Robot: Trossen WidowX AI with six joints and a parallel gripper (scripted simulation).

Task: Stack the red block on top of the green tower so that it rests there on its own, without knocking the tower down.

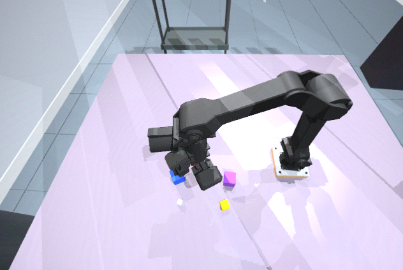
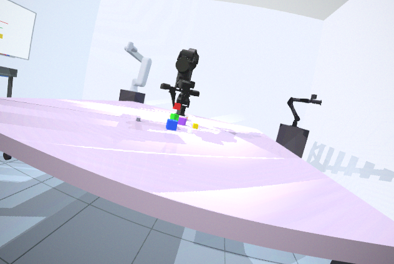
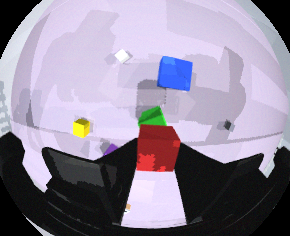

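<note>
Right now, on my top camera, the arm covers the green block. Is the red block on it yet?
Observer: Not yet. In the exterior view the red block hangs above the green block, with a gap between them.
Operator: Is it gripped?
Observer: Yes. The wrist view shows the jaws shut on its two sides.
Operator: Is it lined up?
Observer: Nearly. In the exterior view it sits slightly right of the green block.

Blue block (image 1: 177, 179) and purple block (image 1: 229, 178) flank the green tower (image 2: 174, 116) closely — overhead stays open; yellow block (image 1: 224, 204) sits nearer the camera.
</note>
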